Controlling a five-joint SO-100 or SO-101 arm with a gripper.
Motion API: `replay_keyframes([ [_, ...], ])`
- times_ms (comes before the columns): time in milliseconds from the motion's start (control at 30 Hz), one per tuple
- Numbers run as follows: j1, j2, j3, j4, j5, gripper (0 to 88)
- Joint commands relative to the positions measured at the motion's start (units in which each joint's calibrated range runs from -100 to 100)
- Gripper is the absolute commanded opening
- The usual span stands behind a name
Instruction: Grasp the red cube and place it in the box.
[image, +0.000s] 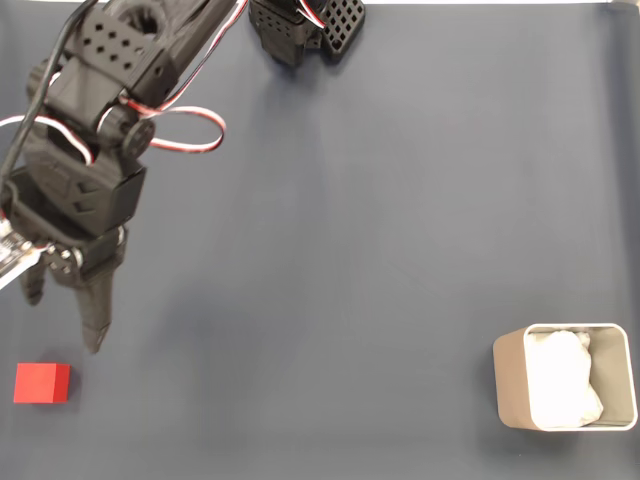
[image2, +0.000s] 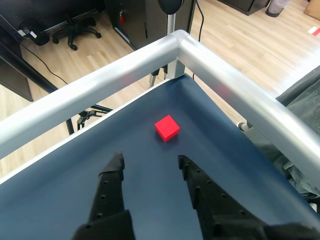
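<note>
- We see the black arm in the fixed view reaching down the left side of a dark blue table (image: 380, 250), its gripper (image: 62, 320) pointing toward the near left corner.
- The red cube (image: 42, 383) sits on the table at the near left, just beyond the fingertips and slightly to their left; nothing touches it.
- In the wrist view, the red cube (image2: 167, 128) lies ahead of the gripper (image2: 150, 165), a little right of the gap's centre line, turned so a corner faces the fingers, close to the table's silver rail (image2: 150, 57).
- The box (image: 566, 389) stands at the near right of the fixed view, well apart from the cube, with white padding (image: 562, 378) inside.
- We judge the step in hand to be the approach before grasping.
- To do it well, we would advance and lower the gripper until the cube sits squarely between the fingers, perhaps turning the wrist so the pads meet flat faces rather than corners.
- The fingers (image2: 111, 175) are spread apart, the gap looking somewhat wider than the cube; they hold nothing and touch nothing.
</note>
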Motion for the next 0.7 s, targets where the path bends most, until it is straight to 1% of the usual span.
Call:
replay_keyframes([
  [0, 1.33, 2.88, -8.23, 0.11, 0.54, 28.6],
  [200, 2.75, 10.59, -15.99, 0.11, 1.76, 31.1],
  [667, 4.74, 28.44, -37.07, 0.11, 2.59, 37.2],
])
